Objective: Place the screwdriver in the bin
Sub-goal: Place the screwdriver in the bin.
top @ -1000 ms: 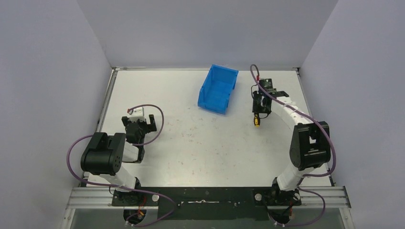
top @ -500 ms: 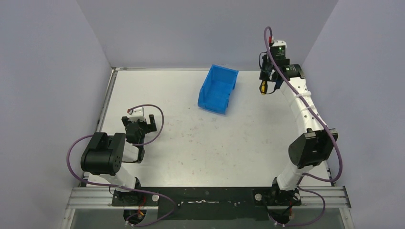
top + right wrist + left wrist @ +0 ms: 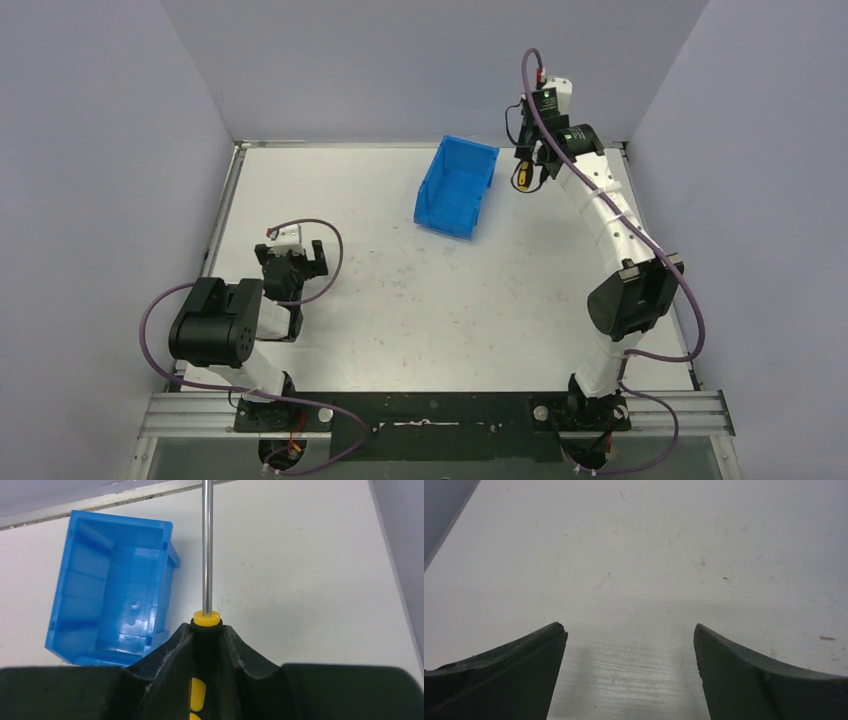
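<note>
The blue open-top bin point(image 3: 457, 186) stands at the back middle of the table, and shows below and to the left in the right wrist view point(image 3: 112, 592). My right gripper point(image 3: 527, 172) is raised high, just right of the bin, and is shut on the black-and-yellow handle of the screwdriver point(image 3: 521, 177). In the right wrist view my right gripper point(image 3: 207, 630) clamps the handle, and the screwdriver's point(image 3: 207, 555) thin metal shaft points out ahead over bare table. My left gripper point(image 3: 303, 262) rests low at the left, open and empty; in its own wrist view the left gripper point(image 3: 629, 635) has its jaws wide apart.
Grey walls close the table on three sides. A metal rim point(image 3: 330, 145) runs along the back edge behind the bin. Purple cables loop off both arms.
My right arm has lifted the screwdriver from the table at right and swung it back and left, toward the bin. The left arm has not moved.
</note>
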Action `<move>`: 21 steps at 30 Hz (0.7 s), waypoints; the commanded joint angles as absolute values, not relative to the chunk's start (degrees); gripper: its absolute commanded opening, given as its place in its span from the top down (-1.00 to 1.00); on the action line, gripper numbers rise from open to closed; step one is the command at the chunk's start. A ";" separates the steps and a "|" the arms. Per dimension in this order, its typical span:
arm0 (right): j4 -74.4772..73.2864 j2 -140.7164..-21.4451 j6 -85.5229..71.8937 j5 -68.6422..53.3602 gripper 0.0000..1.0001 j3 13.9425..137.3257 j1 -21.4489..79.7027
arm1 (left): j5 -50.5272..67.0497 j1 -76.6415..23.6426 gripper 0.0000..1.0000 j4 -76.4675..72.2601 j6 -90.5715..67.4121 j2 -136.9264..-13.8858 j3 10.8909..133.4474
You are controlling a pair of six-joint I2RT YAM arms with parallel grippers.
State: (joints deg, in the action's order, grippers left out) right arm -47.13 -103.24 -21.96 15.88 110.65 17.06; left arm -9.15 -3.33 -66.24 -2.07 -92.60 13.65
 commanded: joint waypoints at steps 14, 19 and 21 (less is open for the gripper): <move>-30.22 -112.31 -29.50 24.54 1.00 115.42 29.83 | -8.88 -3.43 -0.94 -69.28 -1.70 -92.28 14.58; -27.49 -115.91 -29.01 23.73 1.00 116.88 30.60 | -8.88 -3.43 -0.94 -69.28 -1.67 -92.34 14.58; -26.40 -116.96 -28.81 23.56 1.00 116.64 30.76 | -8.88 -3.43 -0.94 -69.34 -1.68 -92.29 14.52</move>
